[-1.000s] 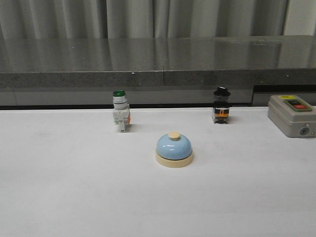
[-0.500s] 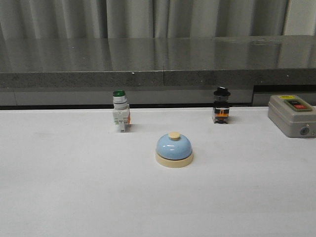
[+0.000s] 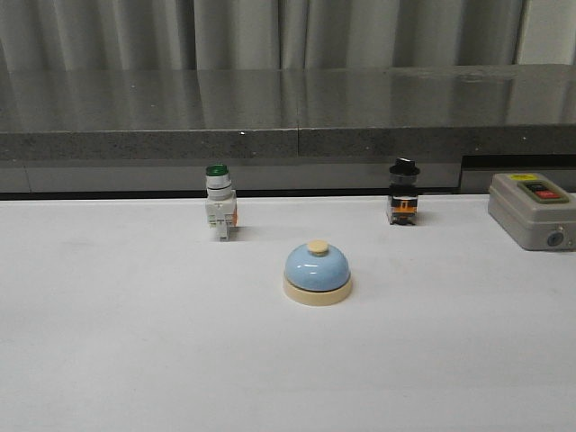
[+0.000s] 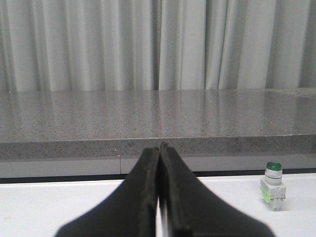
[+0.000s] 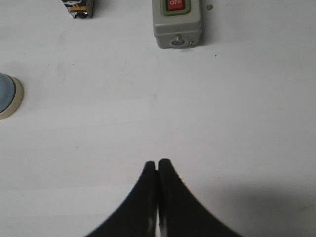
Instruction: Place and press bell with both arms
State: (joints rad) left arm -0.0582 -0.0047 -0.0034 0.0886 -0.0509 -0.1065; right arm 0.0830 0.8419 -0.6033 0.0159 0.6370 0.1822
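Observation:
The light-blue bell (image 3: 317,273), with its cream base and cream button, stands upright on the white table (image 3: 135,360) near the middle. Neither arm shows in the front view. In the left wrist view my left gripper (image 4: 159,146) is shut with nothing between its fingers, looking level over the table toward the grey ledge; the bell is out of that view. In the right wrist view my right gripper (image 5: 157,162) is shut and empty above bare table, and only an edge of the bell (image 5: 9,97) shows, well apart from it.
A green-capped white push-button switch (image 3: 220,203) stands behind the bell to the left, also seen as the switch (image 4: 273,186). A black-capped switch (image 3: 403,193) stands behind to the right. A grey button box (image 3: 533,211) sits at the far right. A grey stone ledge (image 3: 288,135) runs along the back.

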